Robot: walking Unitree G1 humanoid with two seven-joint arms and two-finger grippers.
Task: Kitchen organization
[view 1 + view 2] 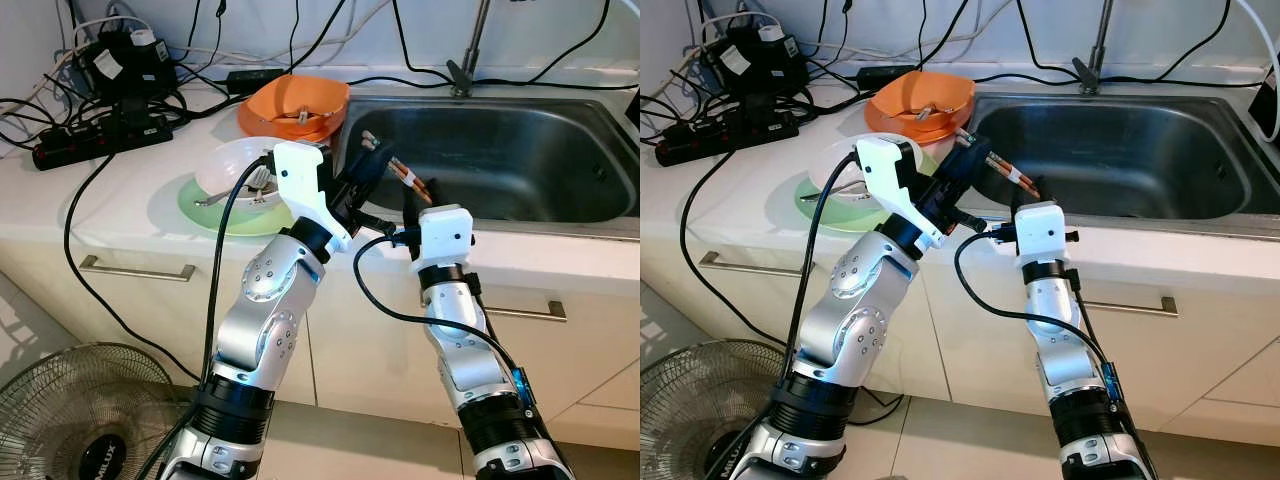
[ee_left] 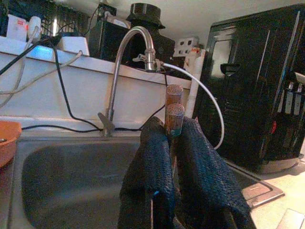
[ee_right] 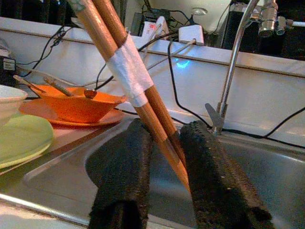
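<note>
At the near edge of the steel sink (image 1: 520, 150), the right claw (image 3: 164, 162) stands narrow, its two fingers flanking the lower tips of a taped pair of wooden chopsticks (image 1: 1002, 168), though contact is unclear. Just left, the left claw (image 2: 174, 143) pinches the same chopsticks near their upper ends, over the sink's left rim. Left on the counter (image 1: 120, 200) sit a green plate (image 1: 200, 215) under a white bowl (image 1: 235, 165), then an orange bowl (image 1: 295, 105) farther back.

Taped wooden chopsticks (image 1: 404, 176), tilted, over sink (image 1: 520, 150)
</note>
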